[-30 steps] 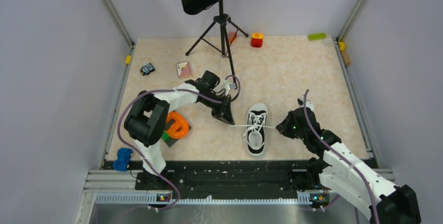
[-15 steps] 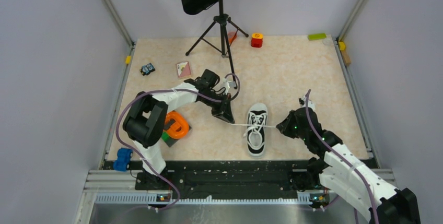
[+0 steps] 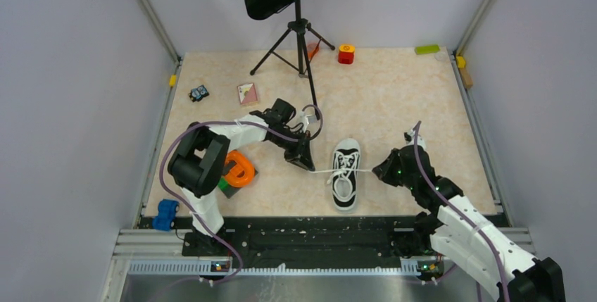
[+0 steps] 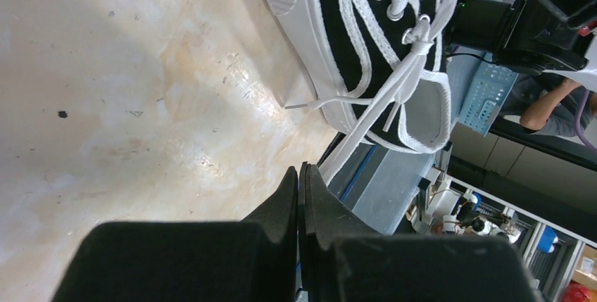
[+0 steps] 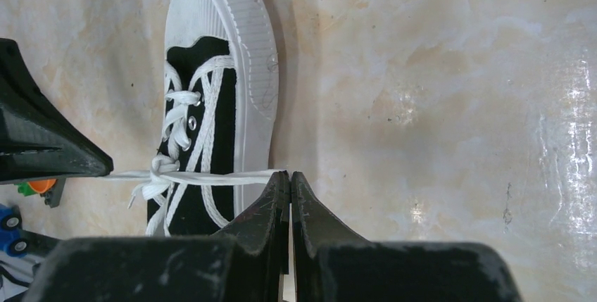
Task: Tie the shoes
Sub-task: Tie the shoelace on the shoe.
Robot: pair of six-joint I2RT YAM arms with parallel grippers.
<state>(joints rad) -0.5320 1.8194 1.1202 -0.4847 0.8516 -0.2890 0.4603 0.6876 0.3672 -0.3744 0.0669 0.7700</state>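
Note:
The shoe [image 3: 346,175], a black low-top with white toe cap and sole, lies near the middle of the table's near edge, toe toward the far side. It also shows in the left wrist view [image 4: 366,41] and the right wrist view [image 5: 220,98]. Its white laces [image 3: 325,170] run taut out both sides from a knot [image 5: 162,169] over the tongue. Left of the shoe, my left gripper [image 3: 308,166] is shut on a lace strand [image 4: 366,122] at its fingertips [image 4: 301,170]. Just right of the shoe, my right gripper [image 5: 289,175] is shut on the other strand [image 5: 225,176].
A music stand's tripod [image 3: 300,41] stands at the back, one leg reaching toward the left arm. An orange ring [image 3: 239,168] and a blue toy [image 3: 167,214] sit at the near left. Small items lie along the far edge: a toy car [image 3: 199,93], a card [image 3: 247,93], a red block [image 3: 346,53].
Hardly anything: the left gripper has edged slightly toward the near side. Both grippers stay shut and the lace stays taut.

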